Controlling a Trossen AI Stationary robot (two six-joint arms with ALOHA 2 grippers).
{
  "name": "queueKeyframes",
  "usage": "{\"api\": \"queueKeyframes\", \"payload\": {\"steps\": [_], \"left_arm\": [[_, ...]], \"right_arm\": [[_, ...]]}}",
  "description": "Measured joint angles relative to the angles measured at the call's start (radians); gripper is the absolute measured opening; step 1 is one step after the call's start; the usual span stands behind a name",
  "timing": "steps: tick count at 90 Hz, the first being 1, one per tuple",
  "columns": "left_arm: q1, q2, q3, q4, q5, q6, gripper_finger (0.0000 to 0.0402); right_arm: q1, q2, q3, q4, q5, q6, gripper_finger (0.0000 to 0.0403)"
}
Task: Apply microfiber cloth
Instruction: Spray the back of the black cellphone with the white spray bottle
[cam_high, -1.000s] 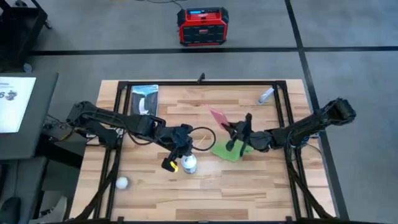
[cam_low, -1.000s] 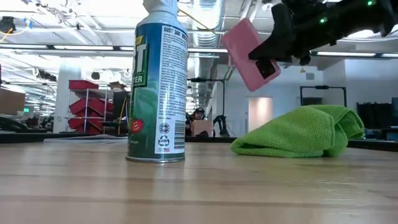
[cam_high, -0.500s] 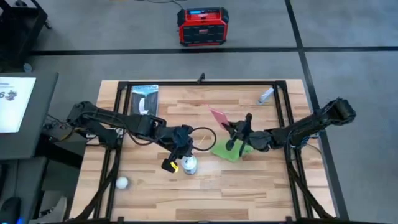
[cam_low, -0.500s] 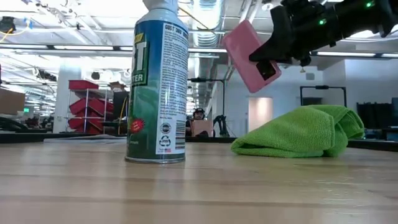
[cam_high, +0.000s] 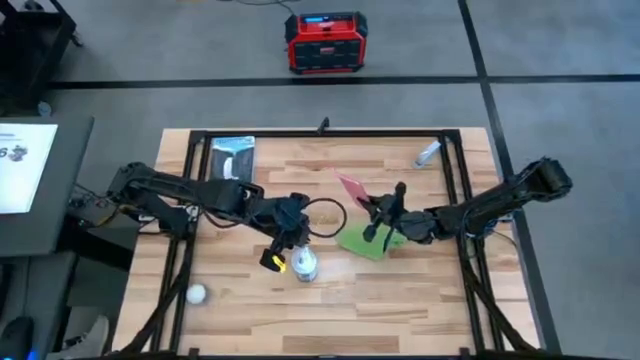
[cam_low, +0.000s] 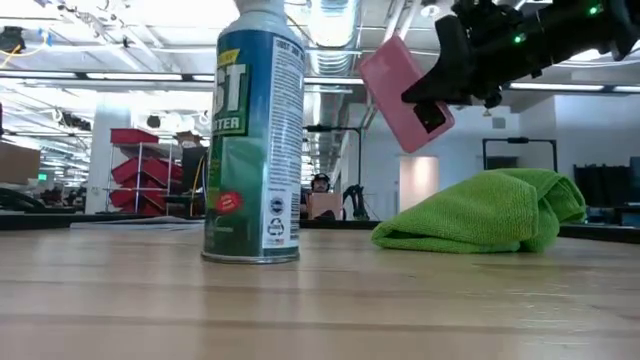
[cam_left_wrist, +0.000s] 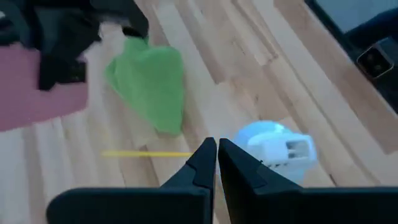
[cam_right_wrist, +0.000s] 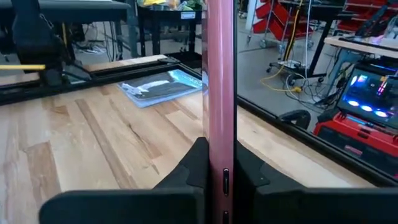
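The bright green microfiber cloth (cam_high: 362, 241) lies bunched on the table right of the middle, also in the low view (cam_low: 480, 210) and the left wrist view (cam_left_wrist: 149, 81). Above its far left side, my right gripper (cam_high: 372, 215) is shut on a pink-backed phone (cam_low: 400, 90). A blue-green spray can (cam_low: 255, 150) stands upright to the cloth's left. My left gripper (cam_left_wrist: 216, 149) is shut, just beside the can's white top (cam_left_wrist: 273, 152), with a thin yellow straw (cam_left_wrist: 146, 154) below it. My left gripper: I cannot tell whether its shut fingers touch the can's top. My right gripper pinches the phone between its two fingers near its lower, camera end (cam_low: 430, 112), one finger on the front and one on the back (cam_right_wrist: 219, 171). The phone is lifted clear and tilted, its free end pointing up and toward the table's left.
A white ball (cam_high: 196, 294) lies near the front left. A black-and-white packet (cam_high: 235, 158) lies at the far left and a small bottle (cam_high: 428, 153) at the far right. Black frame rails (cam_high: 320, 132) edge the table. A red device (cam_high: 325, 42) sits on the floor beyond.
The spray can has turned about its upright axis where it stands, its label swinging toward the right in the low view. My left gripper has shifted slightly toward the table's far edge. The right gripper, phone and cloth have kept still.
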Motion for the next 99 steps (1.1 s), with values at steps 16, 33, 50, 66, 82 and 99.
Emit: {"api": "queueKeyframes", "payload": {"steps": [16, 33, 50, 66, 82, 99], "left_arm": [[0.0, 0.002, 0.0, -0.011, -0.001, -0.006, 0.0], [0.0, 0.0, -0.033, 0.028, 0.028, -0.01, 0.0], [0.003, -0.002, -0.101, 0.069, 0.04, -0.039, 0.0], [0.003, -0.002, -0.105, 0.095, 0.038, -0.022, 0.0], [0.003, 0.001, -0.073, 0.091, 0.039, 0.008, 0.0], [0.003, 0.001, -0.073, 0.09, 0.033, 0.011, 0.0]], "right_arm": [[0.0, 0.0, 0.0, -0.002, 0.0, 0.0, 0.0012], [0.0, 0.0, 0.0, -0.001, 0.0, -0.001, 0.0012], [0.0, 0.0, 0.0, -0.001, 0.0, -0.001, 0.0012], [0.0, 0.0, 0.0, 0.0, 0.0, -0.001, 0.0012], [0.0, 0.0, 0.0, 0.0, 0.0, 0.0, 0.0012], [0.0, 0.0, 0.0, -0.001, 0.0, 0.0, 0.0012]]}}
